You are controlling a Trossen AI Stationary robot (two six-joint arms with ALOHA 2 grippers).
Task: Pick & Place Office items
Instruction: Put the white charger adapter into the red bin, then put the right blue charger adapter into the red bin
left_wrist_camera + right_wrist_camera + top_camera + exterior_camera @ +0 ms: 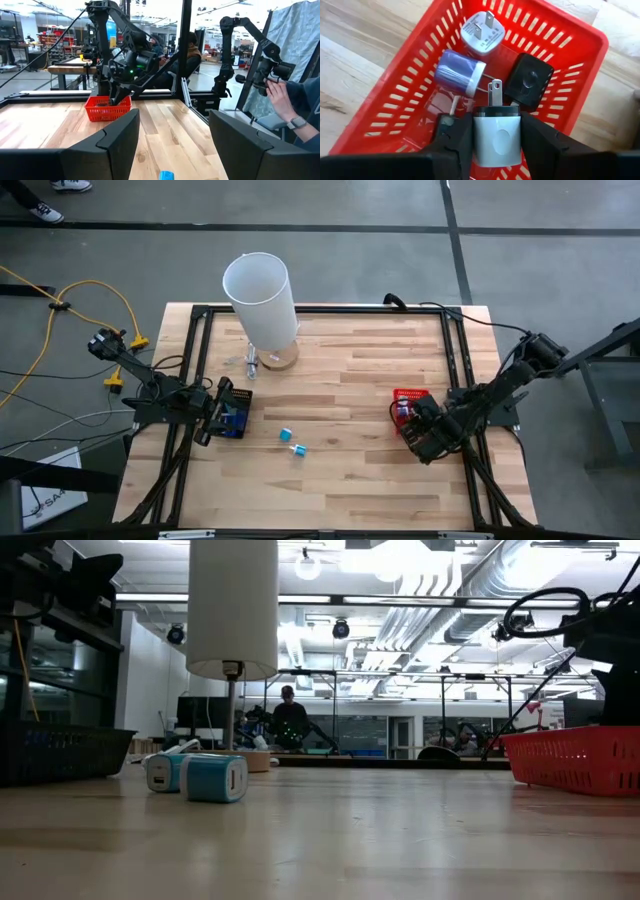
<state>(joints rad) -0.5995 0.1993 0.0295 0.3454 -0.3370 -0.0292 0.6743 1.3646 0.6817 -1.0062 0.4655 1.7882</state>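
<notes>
A robotics lab or workshop hall: open ceiling with exposed ducts [470, 585] and round lamps [308, 565], concrete floor with a yellow cable [60, 305] at nine o'clock of the wooden table [350, 470], further robot arms [250, 45] on benches beyond, a seated person [192, 50] behind.

- The right gripper [497, 142] hangs tilted down at the table's right side, fingers [455, 137] clamped on a white plug adapter [496, 140].
- The left gripper [172, 145] waits raised at the left side, fingers spread wide.
</notes>
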